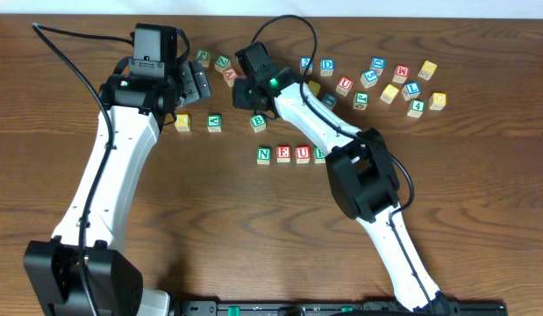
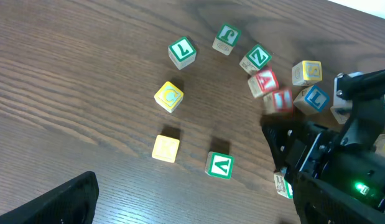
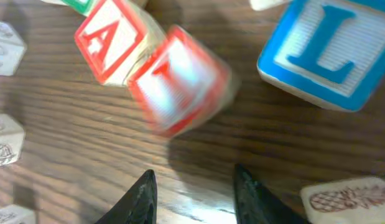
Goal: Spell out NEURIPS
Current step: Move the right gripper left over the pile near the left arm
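Left claw [image 1: 189, 83] at upper left of the overhead view: wide, empty, nothing between its fingers. Right claw [image 3: 195, 196] at upper middle: narrow gap, holding nothing, tips just short of red I cube [image 3: 180, 81].

In the right wrist view the I cube is blurred and looks tipped on an edge. It touches red A cube [image 3: 108, 40] on its left. Blue L cube [image 3: 332, 53] is near on the right, apart.

Centre of overhead: row N [image 1: 264, 154], E [image 1: 283, 154], U [image 1: 303, 154], R [image 1: 320, 155] on surface [image 1: 210, 228], with R half under right arm [image 1: 315, 123]. Upper right: loose cubes [image 1: 389, 92]; can't read a P there.

Handling guess: the I cube is small wood, light, stiff, not fragile. Painted faces are probably slick, so it tips and skids when nudged. Best hold is two opposite flat sides, centred and low, on the faces clear of the A. Widen the claw first.
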Action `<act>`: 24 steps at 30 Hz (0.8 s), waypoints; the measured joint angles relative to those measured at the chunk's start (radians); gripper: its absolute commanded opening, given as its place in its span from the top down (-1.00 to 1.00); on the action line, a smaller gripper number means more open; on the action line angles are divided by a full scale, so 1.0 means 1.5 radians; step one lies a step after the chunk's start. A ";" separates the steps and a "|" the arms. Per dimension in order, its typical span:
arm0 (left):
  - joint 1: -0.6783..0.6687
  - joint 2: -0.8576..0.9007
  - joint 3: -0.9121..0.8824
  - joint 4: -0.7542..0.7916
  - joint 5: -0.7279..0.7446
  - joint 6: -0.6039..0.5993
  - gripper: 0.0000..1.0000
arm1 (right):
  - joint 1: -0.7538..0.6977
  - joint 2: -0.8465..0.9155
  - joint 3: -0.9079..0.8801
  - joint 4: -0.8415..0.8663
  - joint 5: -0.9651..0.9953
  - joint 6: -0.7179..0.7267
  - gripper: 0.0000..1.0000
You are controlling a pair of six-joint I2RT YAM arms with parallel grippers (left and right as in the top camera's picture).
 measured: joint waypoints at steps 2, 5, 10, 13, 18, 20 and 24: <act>0.000 0.000 0.000 0.000 0.000 0.000 -0.96 | 0.000 0.001 0.001 -0.003 0.003 -0.021 0.28; 0.000 0.000 0.000 0.000 0.000 0.000 -0.96 | -0.001 0.001 0.002 -0.009 0.005 -0.045 0.26; 0.000 0.000 0.000 0.000 0.000 0.000 -0.96 | -0.005 0.001 0.006 -0.018 0.001 -0.070 0.13; 0.000 0.000 0.000 0.000 0.000 0.000 -0.96 | -0.013 0.002 0.026 -0.057 -0.014 -0.090 0.05; 0.000 0.000 0.000 0.000 0.000 0.000 -0.96 | -0.040 0.018 0.123 -0.165 -0.033 -0.121 -0.07; 0.000 0.000 0.000 0.000 0.000 0.000 -0.96 | -0.048 0.018 0.169 -0.191 -0.036 -0.136 -0.11; 0.000 0.000 0.000 0.000 0.000 0.000 -0.96 | -0.054 0.018 0.234 -0.211 -0.039 -0.168 -0.13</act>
